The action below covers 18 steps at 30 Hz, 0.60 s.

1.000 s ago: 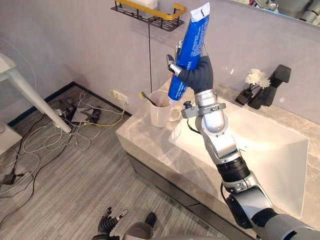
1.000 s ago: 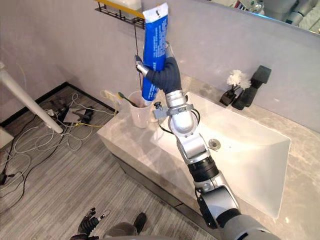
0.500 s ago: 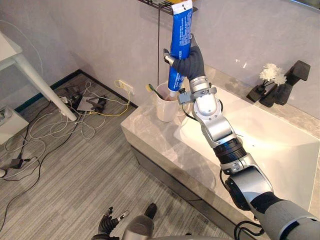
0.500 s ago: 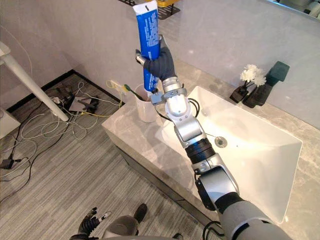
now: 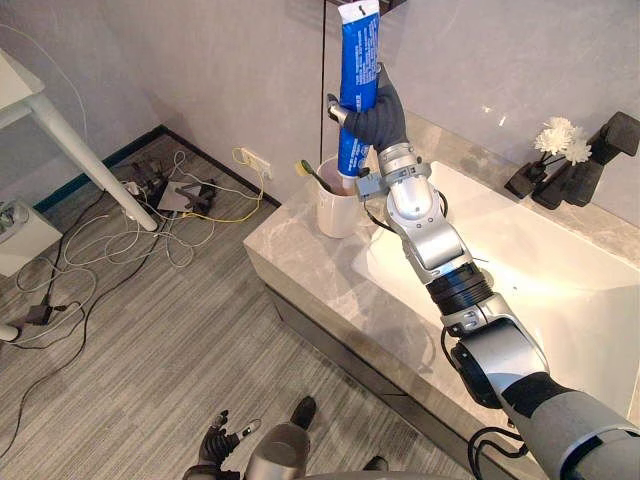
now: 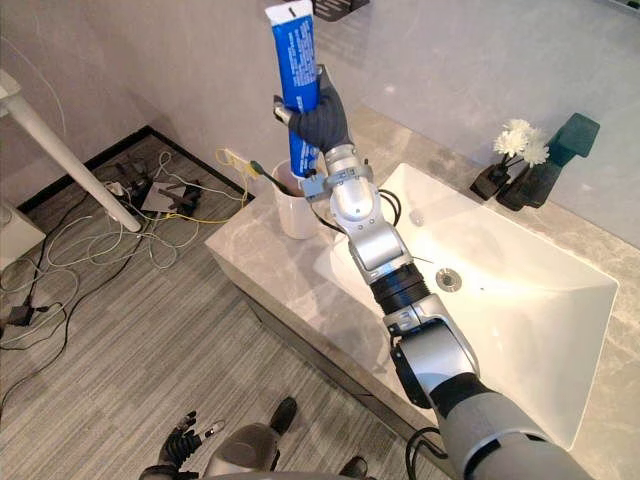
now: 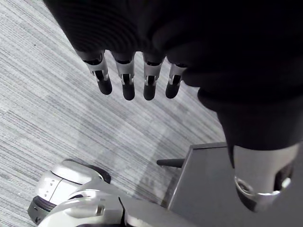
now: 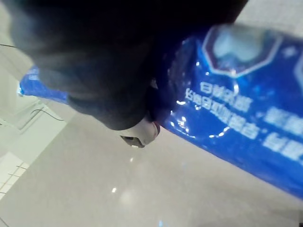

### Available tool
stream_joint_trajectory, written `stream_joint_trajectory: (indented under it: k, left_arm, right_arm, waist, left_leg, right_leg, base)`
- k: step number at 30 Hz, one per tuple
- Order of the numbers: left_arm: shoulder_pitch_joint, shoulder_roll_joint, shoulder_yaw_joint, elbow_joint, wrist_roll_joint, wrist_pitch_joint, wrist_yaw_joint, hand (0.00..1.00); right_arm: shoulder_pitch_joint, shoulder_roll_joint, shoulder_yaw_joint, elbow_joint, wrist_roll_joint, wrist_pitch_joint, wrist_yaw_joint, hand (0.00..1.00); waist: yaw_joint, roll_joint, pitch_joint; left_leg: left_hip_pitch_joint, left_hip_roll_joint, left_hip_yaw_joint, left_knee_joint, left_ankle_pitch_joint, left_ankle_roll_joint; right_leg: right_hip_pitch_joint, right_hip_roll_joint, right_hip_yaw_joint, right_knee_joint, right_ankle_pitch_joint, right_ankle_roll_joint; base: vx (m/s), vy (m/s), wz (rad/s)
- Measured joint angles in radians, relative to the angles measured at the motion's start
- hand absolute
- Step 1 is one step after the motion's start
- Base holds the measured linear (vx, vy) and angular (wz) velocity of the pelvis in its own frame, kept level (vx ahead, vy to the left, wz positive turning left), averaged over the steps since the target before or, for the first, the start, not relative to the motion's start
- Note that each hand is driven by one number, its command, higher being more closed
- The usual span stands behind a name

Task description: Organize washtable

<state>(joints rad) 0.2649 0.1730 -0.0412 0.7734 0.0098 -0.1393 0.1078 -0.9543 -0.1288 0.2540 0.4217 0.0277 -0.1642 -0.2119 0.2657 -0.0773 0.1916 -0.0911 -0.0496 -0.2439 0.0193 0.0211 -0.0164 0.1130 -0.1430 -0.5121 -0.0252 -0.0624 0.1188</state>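
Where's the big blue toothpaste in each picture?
Left eye view: the toothpaste tube stands upright at top centre, gripped by the right hand.
Right eye view: upright at the top, left of centre.
Right wrist view: very close, blue, beside the hand's dark cover.
Left wrist view: the left hand, fingers straight, over the grey floor.
Shared landmark: the white cup just under the tube in both eye views.

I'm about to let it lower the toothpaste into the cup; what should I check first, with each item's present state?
1. Right hand curled round the blue toothpaste tube: ok.
2. Tube's lower end over the mouth of the white cup: ok.
3. Cup upright on the grey marble counter: ok.
4. Room in the cup beside the dark-handled toothbrush: cannot tell.
5. Left hand open, low by the floor, away from the counter: ok.
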Motion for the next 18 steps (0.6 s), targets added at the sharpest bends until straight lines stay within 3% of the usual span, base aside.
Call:
stream_joint_trajectory:
  k: [10,11,18]
  left_arm:
    - [0.000,0.001,-0.016,0.003,-0.001,0.000,0.001,0.00]
    - [0.000,0.002,-0.017,0.003,-0.001,0.000,0.001,0.00]
    - [0.000,0.002,-0.020,0.004,-0.003,0.000,0.002,0.00]
  right_arm:
    - [0.031,0.002,0.037,0.038,0.000,0.015,0.020,1.00]
    - [0.044,0.004,0.039,0.038,0.000,0.015,0.021,0.00]
    - [0.081,0.004,0.038,0.035,-0.001,0.013,0.021,0.00]
  waist:
    - [-0.001,0.011,0.007]
    - [-0.001,0.011,0.007]
    - [-0.003,0.013,0.008]
  left_leg:
    - [0.000,0.000,0.000,0.004,0.000,0.000]
    - [0.000,0.000,0.000,0.004,0.000,0.000]
    - [0.001,0.000,0.002,0.011,0.000,0.000]
  right_leg:
    - [0.000,0.000,0.001,0.004,0.000,-0.001]
    - [0.000,-0.001,0.001,0.005,0.000,-0.001]
    - [0.000,-0.002,0.004,0.011,-0.001,-0.001]
  base:
    - [0.00,0.000,0.00]
    - [0.00,0.000,0.00]
    - [0.00,0.000,0.00]
